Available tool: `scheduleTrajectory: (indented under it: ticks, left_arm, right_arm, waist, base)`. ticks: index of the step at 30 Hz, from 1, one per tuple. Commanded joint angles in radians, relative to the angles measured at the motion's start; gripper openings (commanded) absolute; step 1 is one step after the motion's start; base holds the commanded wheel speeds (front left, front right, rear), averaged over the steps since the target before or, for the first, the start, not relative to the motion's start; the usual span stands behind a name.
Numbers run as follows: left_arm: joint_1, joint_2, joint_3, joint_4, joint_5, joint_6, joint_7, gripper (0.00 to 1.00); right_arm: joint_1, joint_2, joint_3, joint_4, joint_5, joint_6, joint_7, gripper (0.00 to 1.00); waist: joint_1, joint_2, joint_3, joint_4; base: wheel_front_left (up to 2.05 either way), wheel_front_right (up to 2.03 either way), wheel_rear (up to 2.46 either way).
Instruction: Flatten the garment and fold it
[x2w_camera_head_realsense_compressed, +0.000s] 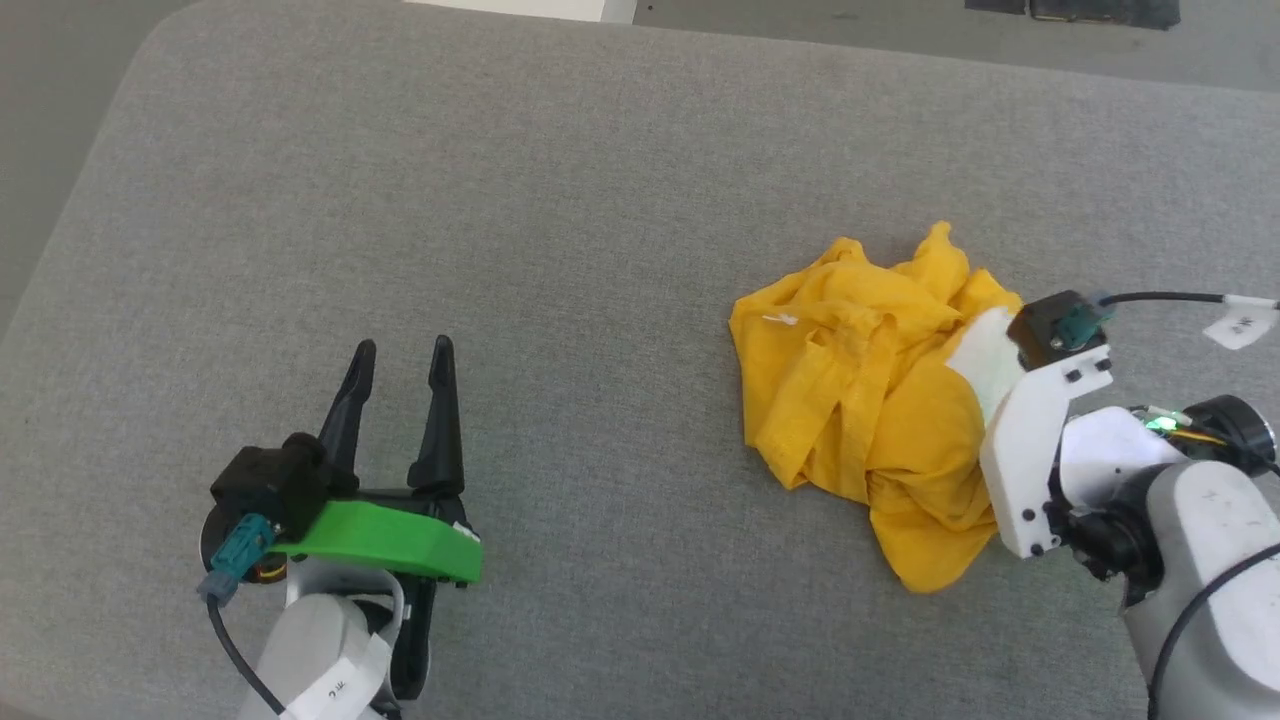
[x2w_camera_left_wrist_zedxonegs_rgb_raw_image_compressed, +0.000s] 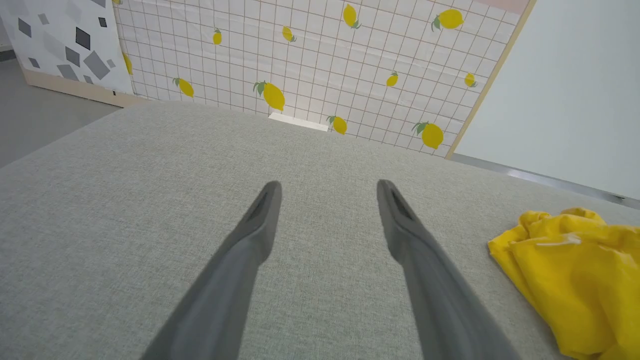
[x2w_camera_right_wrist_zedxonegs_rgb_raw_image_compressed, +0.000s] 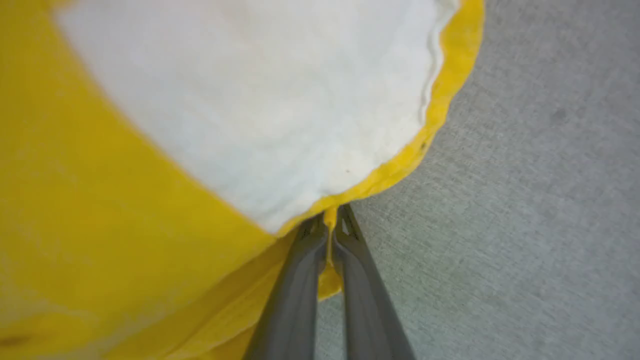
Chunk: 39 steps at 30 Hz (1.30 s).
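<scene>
step: flattening, early. right tool pinching crumpled yellow t-shirt at an edge on grey surface. left tool spread, well apart. next: likely second edge grip, then spreading.

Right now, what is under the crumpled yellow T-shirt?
The grey padded surface carries the T-shirt. The right gripper pinches its edge. Whatever else lies beneath the heap is covered by folds, so I cannot tell.
</scene>
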Motion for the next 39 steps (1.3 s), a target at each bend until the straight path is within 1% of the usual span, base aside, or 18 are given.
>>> scheduleTrajectory:
  ticks: [1,5,8,10,11,14,15,16,17,19,23,25,28,30,33,35,37,39]
  left_arm:
    - [-0.017,-0.004,0.003,0.004,0.015,-0.008,-0.005,1.00]
    - [-0.008,-0.005,0.009,0.011,0.019,-0.013,-0.005,1.00]
    - [0.003,-0.005,0.015,0.012,0.023,-0.017,-0.005,1.00]
    - [0.010,-0.006,0.016,0.014,0.023,-0.019,-0.005,1.00]
    - [0.016,-0.006,0.014,0.018,0.022,-0.023,-0.005,1.00]
    - [0.023,-0.004,0.012,0.021,0.021,-0.026,-0.005,1.00]
    - [0.027,-0.002,0.014,0.022,0.021,-0.027,-0.005,1.00]
    - [0.031,0.000,0.016,0.023,0.020,-0.027,-0.005,1.00]
    - [0.035,0.002,0.016,0.025,0.021,-0.027,-0.005,1.00]
    - [0.043,0.003,0.012,0.032,0.020,-0.028,-0.005,1.00]
    - [0.057,-0.001,0.006,0.032,0.000,-0.030,0.000,1.00]
    - [0.053,-0.006,-0.014,0.032,-0.021,-0.032,0.016,1.00]
    - [0.015,-0.014,-0.064,0.035,-0.052,-0.033,0.071,1.00]
    - [-0.041,-0.019,-0.117,0.056,-0.081,-0.030,0.144,1.00]
    - [-0.156,-0.022,-0.220,0.111,-0.124,-0.025,0.284,1.00]
    - [-0.247,-0.023,-0.327,0.167,-0.184,0.005,0.435,1.00]
    - [-0.327,-0.023,-0.429,0.215,-0.177,0.040,0.592,1.00]
    - [-0.388,-0.023,-0.509,0.238,-0.180,0.062,0.721,1.00]
  right_arm:
    - [0.012,0.007,-0.015,0.001,0.008,0.004,-0.023,0.00]
    - [0.011,0.018,-0.127,-0.062,0.001,0.004,-0.093,0.00]
    - [0.036,0.025,-0.253,-0.103,-0.024,0.004,-0.117,0.00]
    - [0.071,0.032,-0.353,-0.115,-0.051,0.004,-0.115,0.00]
    - [0.146,0.056,-0.499,-0.106,-0.095,0.004,-0.088,0.00]
    - [0.217,0.092,-0.592,-0.078,-0.126,0.004,-0.055,0.00]
    - [0.225,0.110,-0.613,-0.076,-0.132,0.004,-0.067,0.00]
    - [0.227,0.123,-0.618,-0.076,-0.127,0.004,-0.085,0.45]
    - [0.227,0.133,-0.623,-0.079,-0.122,0.004,-0.112,1.00]
    - [0.215,0.162,-0.640,-0.113,-0.083,0.004,-0.222,1.00]
    - [0.233,0.190,-0.635,-0.198,-0.004,0.004,-0.440,1.00]
    - [0.254,0.196,-0.631,-0.233,0.027,0.004,-0.522,1.00]
    - [0.275,0.199,-0.620,-0.250,0.067,0.004,-0.609,1.00]
    - [0.279,0.199,-0.602,-0.249,0.084,0.004,-0.647,1.00]
    - [0.277,0.200,-0.564,-0.242,0.098,0.004,-0.666,1.00]
    - [0.270,0.200,-0.552,-0.235,0.099,0.004,-0.671,1.00]
    - [0.266,0.200,-0.552,-0.228,0.094,0.004,-0.674,1.00]
    - [0.262,0.200,-0.562,-0.216,0.088,0.004,-0.682,1.00]
  waist:
    - [0.0000,0.0000,-0.015,-0.009]
    - [0.0000,0.0000,-0.048,-0.024]
    - [0.0000,0.0000,-0.071,-0.034]
    - [0.0000,0.0000,-0.083,-0.036]
    - [0.0000,0.0000,-0.098,-0.035]
    - [0.0000,0.0000,-0.109,-0.034]
    - [0.0000,0.0000,-0.115,-0.038]
    - [0.0000,0.0000,-0.120,-0.042]
    - [0.0000,0.0000,-0.125,-0.044]
    - [0.0000,0.0000,-0.147,-0.046]
    - [0.0000,0.0000,-0.178,-0.064]
    - [0.0000,0.0000,-0.190,-0.078]
    - [0.0000,0.0000,-0.194,-0.105]
    - [0.0000,0.0000,-0.189,-0.129]
    - [0.0000,0.0000,-0.175,-0.170]
    - [0.0000,0.0000,-0.162,-0.198]
    - [0.0000,0.0000,-0.146,-0.220]
    - [0.0000,0.0000,-0.129,-0.236]
  base:
    - [0.00,0.00,0.00]
    - [0.00,0.00,0.00]
    - [0.00,0.00,0.00]
    - [0.00,0.00,0.00]
    - [0.00,0.00,0.00]
    - [0.00,0.00,0.00]
    - [0.00,0.00,0.00]
    - [0.00,0.00,0.00]
    - [0.00,0.00,0.00]
    - [0.00,0.00,0.00]
    - [0.00,0.00,0.00]
    - [0.00,0.00,0.00]
    - [0.00,0.00,0.00]
    - [0.00,0.00,0.00]
    - [0.00,0.00,0.00]
    - [0.00,0.00,0.00]
    - [0.00,0.00,0.00]
    - [0.00,0.00,0.00]
